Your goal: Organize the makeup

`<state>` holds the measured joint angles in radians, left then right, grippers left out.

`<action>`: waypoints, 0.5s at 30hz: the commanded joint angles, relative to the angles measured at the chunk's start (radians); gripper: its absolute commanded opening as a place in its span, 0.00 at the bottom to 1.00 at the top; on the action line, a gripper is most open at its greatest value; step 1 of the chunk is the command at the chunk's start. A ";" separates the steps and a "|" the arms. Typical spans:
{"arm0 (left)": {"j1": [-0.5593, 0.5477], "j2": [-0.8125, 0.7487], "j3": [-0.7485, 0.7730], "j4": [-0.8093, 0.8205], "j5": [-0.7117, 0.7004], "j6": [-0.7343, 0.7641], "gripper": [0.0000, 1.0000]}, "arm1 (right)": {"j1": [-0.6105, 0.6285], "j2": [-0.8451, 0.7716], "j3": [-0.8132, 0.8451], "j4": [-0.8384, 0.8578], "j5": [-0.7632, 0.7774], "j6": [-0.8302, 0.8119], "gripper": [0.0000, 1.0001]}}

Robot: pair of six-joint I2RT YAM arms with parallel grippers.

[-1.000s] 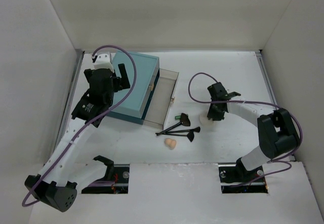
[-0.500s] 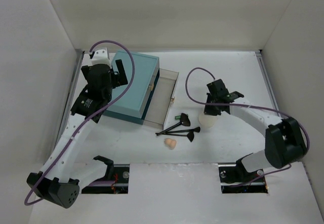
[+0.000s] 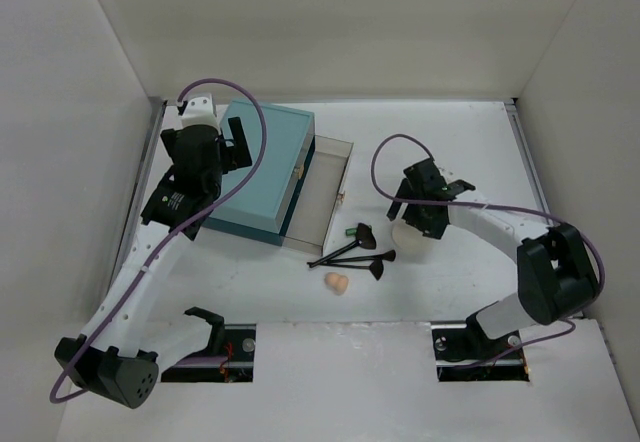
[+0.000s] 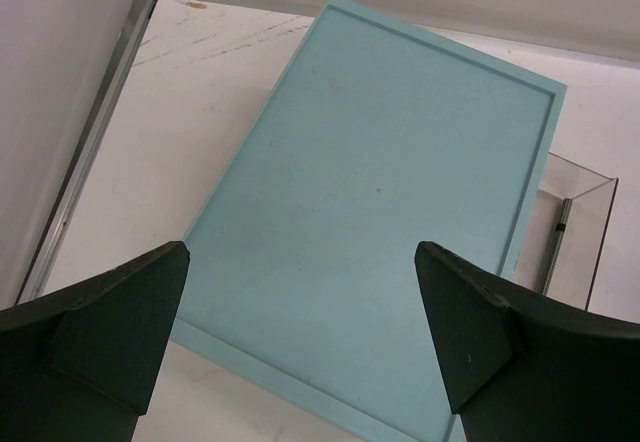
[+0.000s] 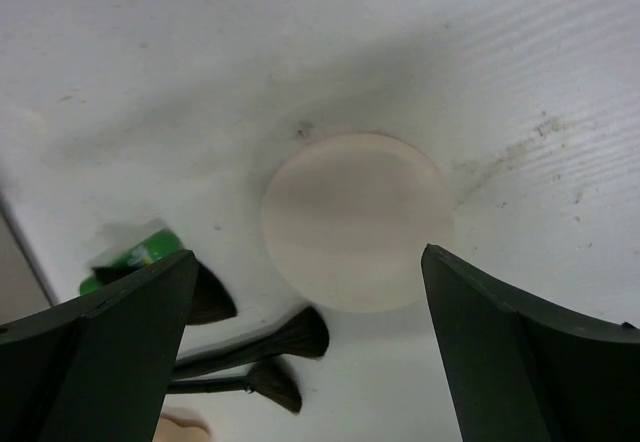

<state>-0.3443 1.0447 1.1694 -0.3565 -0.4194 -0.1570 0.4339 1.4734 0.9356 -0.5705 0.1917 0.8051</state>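
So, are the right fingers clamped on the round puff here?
No, the right fingers stand wide open, with the round puff lying flat on the table between them.

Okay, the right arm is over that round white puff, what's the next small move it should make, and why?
Probably lower the right gripper straight down and close it on the round white puff. The jaws stand open on either side of the puff, which lies flat on the table and is not held. The brushes lie just beside it, so a straight descent seems least likely to disturb them.
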 commanded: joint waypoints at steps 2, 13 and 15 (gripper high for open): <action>0.009 -0.005 0.032 0.024 -0.004 0.014 1.00 | 0.007 0.031 -0.008 -0.037 0.051 0.124 1.00; 0.015 -0.009 0.024 0.028 -0.002 0.016 1.00 | 0.012 0.140 0.042 -0.091 0.057 0.152 1.00; 0.017 -0.017 0.024 0.031 -0.002 0.016 1.00 | 0.012 0.149 0.048 -0.089 0.037 0.143 0.92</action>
<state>-0.3317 1.0454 1.1694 -0.3561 -0.4194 -0.1532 0.4343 1.6119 0.9455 -0.6361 0.2356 0.9318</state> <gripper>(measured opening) 0.997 0.947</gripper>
